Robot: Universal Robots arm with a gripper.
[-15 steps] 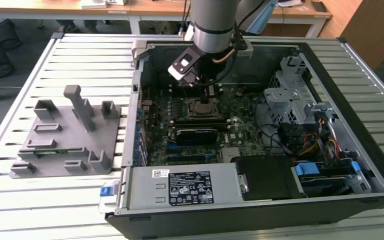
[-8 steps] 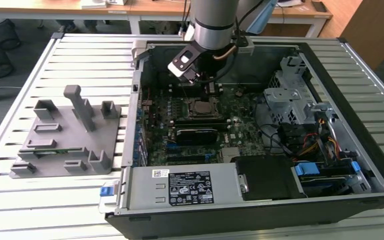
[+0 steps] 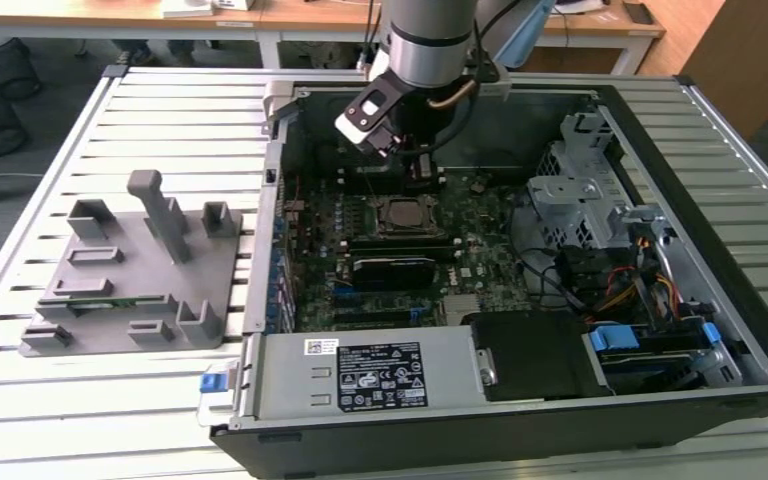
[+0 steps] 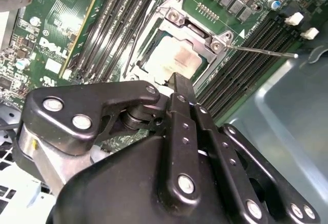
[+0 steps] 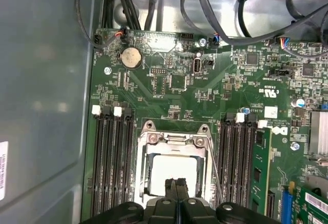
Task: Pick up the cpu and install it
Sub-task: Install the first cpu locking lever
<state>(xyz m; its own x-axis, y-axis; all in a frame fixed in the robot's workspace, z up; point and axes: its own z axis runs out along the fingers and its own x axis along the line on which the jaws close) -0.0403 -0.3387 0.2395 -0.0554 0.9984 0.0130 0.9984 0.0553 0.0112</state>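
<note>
Centre of the motherboard, inside the socket frame: the cpu lies flat, its silvery lid showing through the frame's window. It looks square to the frame, with no corner riding up that I can see. I judge it placed in the socket.

Gripper hangs just above the near edge of the cpu. Its two fingers are pressed together, no gap between them, nothing held. I cannot tell whether the tips touch the lid.

The thin retention lever stands out sideways from the frame, over the memory slots. I read it as not latched.

To do this step well, I'd keep any contact straight down on the metal lid and light. No sideways drag, since a shifted chip would sit wrong in the socket.

Room is tight. Slot rows flank the socket on both sides, one row holding a green memory stick. The grey chassis wall runs beside the other row, and cables cross beyond the board's edge. Straight up is the open way. In the exterior view, the grey parts fixture sits well apart on the exterior view's left.
</note>
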